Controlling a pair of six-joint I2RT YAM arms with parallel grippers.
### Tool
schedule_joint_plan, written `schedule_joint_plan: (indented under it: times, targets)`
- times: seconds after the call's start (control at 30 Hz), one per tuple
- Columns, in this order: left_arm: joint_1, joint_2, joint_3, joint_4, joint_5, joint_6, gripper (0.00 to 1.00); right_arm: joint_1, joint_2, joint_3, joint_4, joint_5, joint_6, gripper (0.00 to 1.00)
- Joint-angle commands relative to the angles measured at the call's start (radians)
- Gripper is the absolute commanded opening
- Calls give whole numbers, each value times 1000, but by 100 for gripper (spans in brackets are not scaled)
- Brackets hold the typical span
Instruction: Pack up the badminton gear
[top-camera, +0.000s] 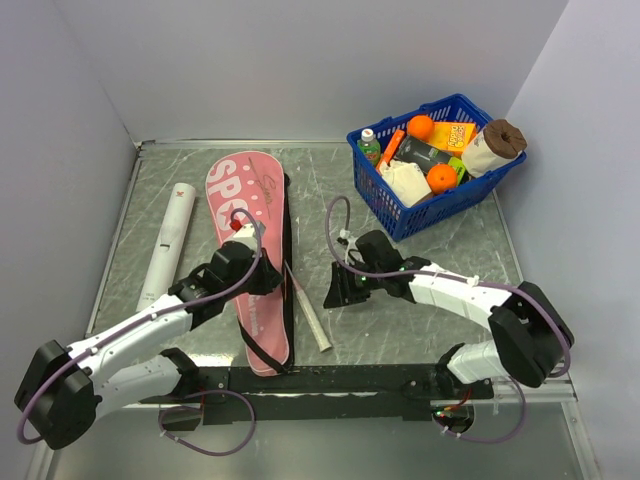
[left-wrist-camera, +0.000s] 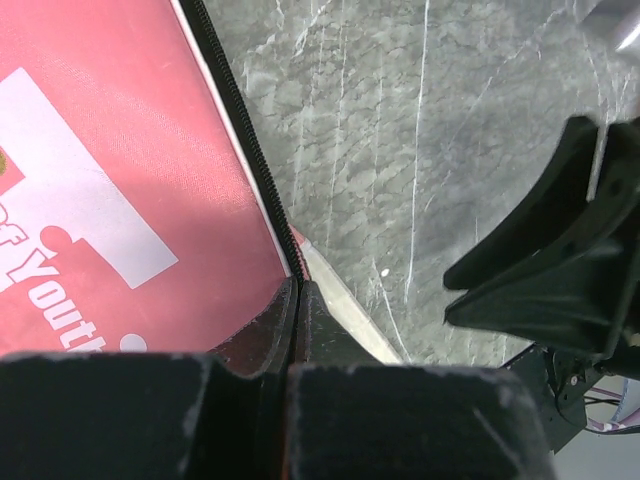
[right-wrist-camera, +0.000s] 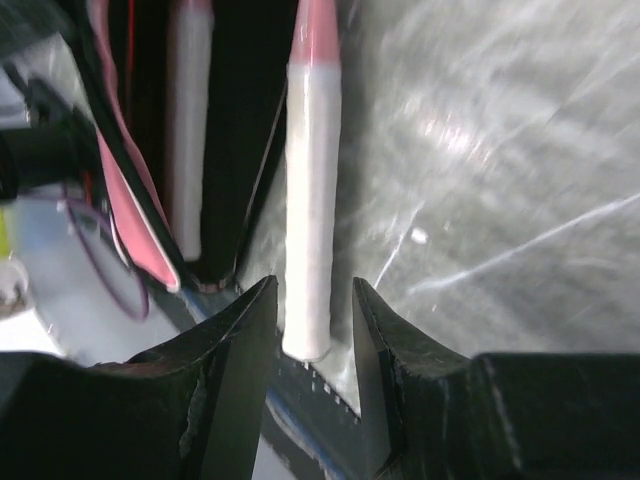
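Top external view gives me the whole layout: the pink bag (top-camera: 238, 195) lies lengthwise on the grey marbled bench (top-camera: 420, 325), its wide head away from me. The long white tube (top-camera: 170, 240) lies parallel just to its left, not yet packed. The left end effector (top-camera: 265, 278) is closed on the right edge of the bag, near the black zipper (left-wrist-camera: 235, 130). In the left wrist view its pads meet with only thin fabric between them, and I judge it holds the upper flap lifted so that the mouth is open. In the right wrist view the inner racket handle (right-wrist-camera: 185, 140) is already inside that dark opening, while the outer racket handle (right-wrist-camera: 310, 200) lies on the bench just beside the bag's edge. The right end effector (right-wrist-camera: 315, 300) is open, its jaws still above and to the right of this handle, not yet around it, so it grips nothing. I think it is placed there to take the handle or push it toward the opening. The handle is a smooth, matte white cylinder that turns pink further up; it looks hard and may roll. The bag is soft cloth with white printed letters and a black strap (top-camera: 287, 235) along its side, so it will fold easily. I cannot find the shuttlecock. The blue basket (top-camera: 445, 205) of groceries stands well apart, at the far right.
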Motion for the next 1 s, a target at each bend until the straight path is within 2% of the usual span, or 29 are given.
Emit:
schedule_joint_plan:
  times: [0.0, 0.27, 0.77, 0.97]
  targets:
    - [-4, -31, 40, 49, 17, 3, 1, 25, 25, -32, 108, -110, 19, 44]
    - [-4, -37, 31, 52, 12, 5, 1, 100, 140, -55, 218, -109, 71, 44]
    - [-6, -56, 17, 57, 16, 0, 1, 212, 264, -37, 293, -52, 125, 43]
    - [-4, -60, 8, 60, 20, -6, 1, 258, 260, -22, 352, -53, 180, 35]
